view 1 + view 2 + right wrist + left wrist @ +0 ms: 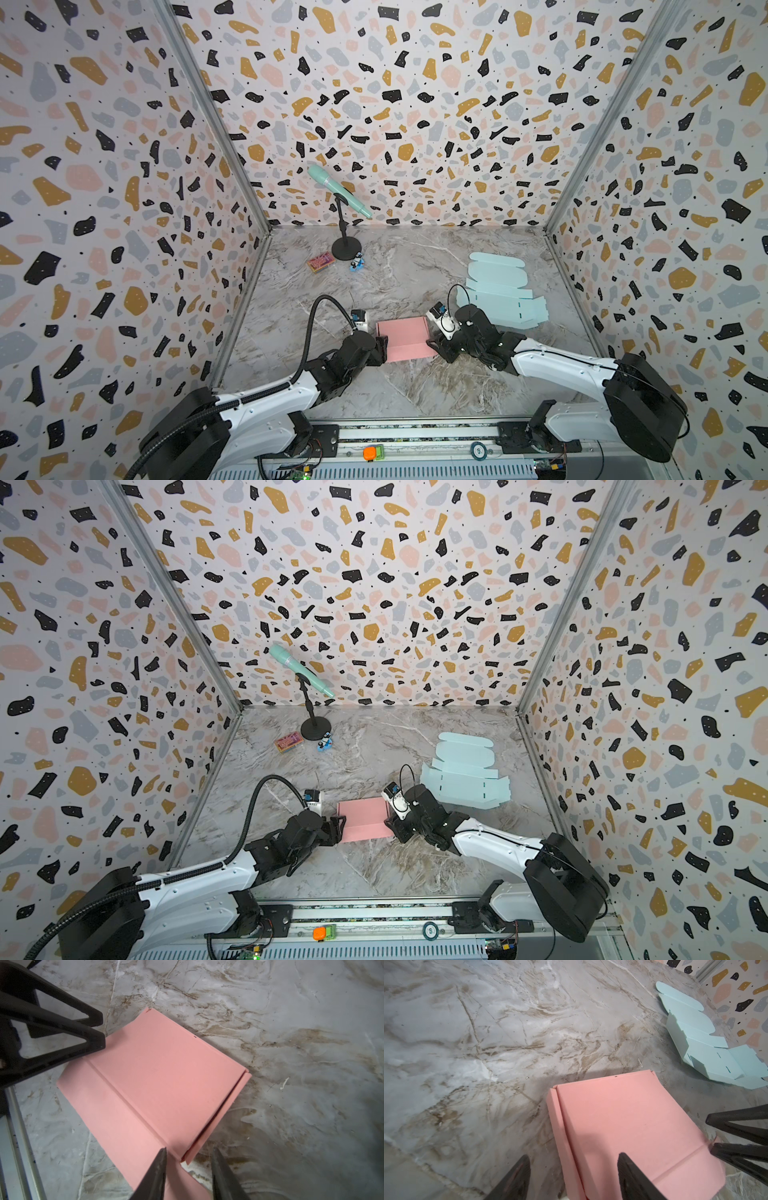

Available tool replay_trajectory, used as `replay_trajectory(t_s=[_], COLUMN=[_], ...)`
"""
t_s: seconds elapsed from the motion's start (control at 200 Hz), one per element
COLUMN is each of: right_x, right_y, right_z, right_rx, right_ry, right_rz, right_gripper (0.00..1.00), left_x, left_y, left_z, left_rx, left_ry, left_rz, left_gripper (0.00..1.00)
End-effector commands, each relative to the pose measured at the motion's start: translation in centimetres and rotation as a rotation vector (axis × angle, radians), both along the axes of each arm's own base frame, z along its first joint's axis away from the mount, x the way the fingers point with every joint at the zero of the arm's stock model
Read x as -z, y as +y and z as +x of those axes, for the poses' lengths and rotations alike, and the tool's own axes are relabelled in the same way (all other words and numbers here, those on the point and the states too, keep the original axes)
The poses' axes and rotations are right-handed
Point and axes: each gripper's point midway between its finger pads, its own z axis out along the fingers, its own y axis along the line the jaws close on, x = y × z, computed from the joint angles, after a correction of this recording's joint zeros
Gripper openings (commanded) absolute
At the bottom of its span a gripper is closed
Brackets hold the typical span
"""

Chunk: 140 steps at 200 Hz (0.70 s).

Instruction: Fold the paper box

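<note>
**Pink box and the two pincers.** The pink box (405,338) is lying flat on the marbled worktop (395,274), directly between the two pincers in both top views.

The left pincer (382,347) is standing at one end of the box with its fingers spread. In the left wrist view one finger (629,1176) is reaching over the lid. The other (519,1178) is hanging outside the box over bare worktop, so the end wall is lying between them. Whether either is touching the card cannot be told.

The right pincer (434,343) is standing at the opposite end, at the corner nearer the arms' bases, with its fingers partly spread. In the right wrist view that corner is poking into the gap between them, which is showing wider than the card.

The box is looking closed, with its lid lying flat. A sharp crease is running from pincer to pincer where the lid meets the front wall. A narrow strip of end wall is showing beside the lid at each pincer. At the right pincer's end a thin dark slit is separating lid and wall.

Beyond the right pincer, away from the box, a blue cardboard sheet (498,291) is lying unfolded.
</note>
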Motion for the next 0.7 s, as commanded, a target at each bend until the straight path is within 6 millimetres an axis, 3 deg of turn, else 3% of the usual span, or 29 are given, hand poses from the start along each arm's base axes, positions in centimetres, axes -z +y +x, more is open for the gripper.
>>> replay_trajectory(t_s=[0.0,0.4,0.696], right_x=[-0.6,0.5,1.5], right_y=[0.2,-0.1,-0.5], right_z=[-0.2,0.0,0.2], right_rx=[0.008,0.031,0.059], right_ry=[-0.002,0.023,0.040], right_rz=[0.032,0.002,-0.027], right_gripper=[0.37,0.37,0.37], left_x=[0.0,2.0,2.2], left_y=[-0.6,0.2,0.2], left_z=[0.2,-0.6,-0.7], left_rx=[0.005,0.002,0.002], left_ry=[-0.006,0.034,0.021], left_rz=[-0.048,-0.015,-0.035], left_gripper=[0.66,0.62,0.61])
